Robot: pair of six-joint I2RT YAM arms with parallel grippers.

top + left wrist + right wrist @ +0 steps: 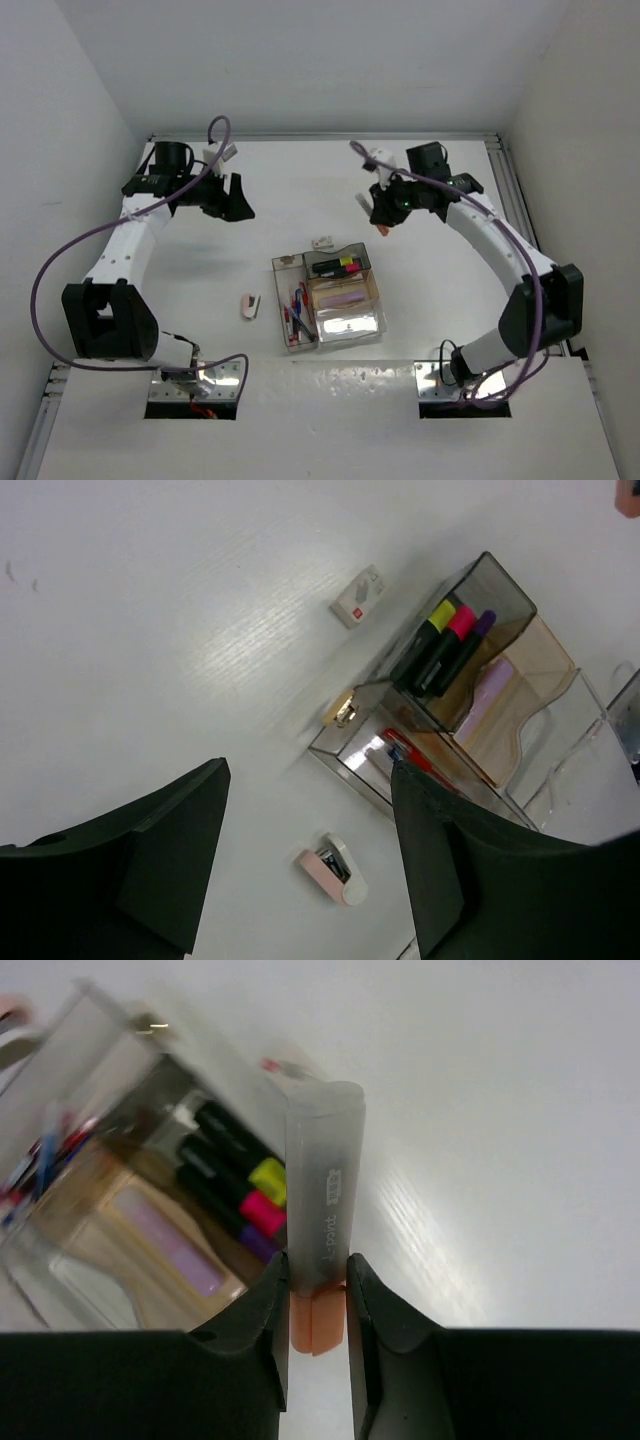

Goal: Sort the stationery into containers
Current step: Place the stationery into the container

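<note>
**Step in hand:** delivery of one highlighter to the containers.

**Right pincer** (318, 1278): closed on an orange highlighter (325, 1180), which has a frosted grey barrel and is gripped near its orange end. The item is held clear of the desk (200, 290), just beyond the far right corner of the container cluster (350, 325).

**Left pincer** (236, 208): partly open with nothing between the jaws. It is raised beyond the cluster's far left side and well apart from it.

**Already sorted:**
- The smoky tray (505, 600) at the cluster's far side holds yellow, pink and purple highlighters (452, 640) lying side by side.
- The long narrow tray (284, 300) along the cluster's left side holds red and blue pens (298, 308).
- The amber tray (372, 290) in the middle holds a pale lilac block (340, 297).

**Outstanding:**
- A small pink-and-white stapler (250, 305) lies on the desk near the cluster's left side.
- A white eraser (322, 242) lies just beyond the cluster's far edge.

**Assessment:** sorting appears well advanced, with this highlighter and the stapler and the eraser left to place.

**Next move, as judged:** the held highlighter belongs with its like in the smoky tray. The right pincer should travel toward the cluster until it is above that tray and turn the barrel parallel to the three already there. It should then lower inside the walls before the jaws part. The free space beside those three looks narrow, so a skewed release could leave the barrel resting across the rim.
</note>
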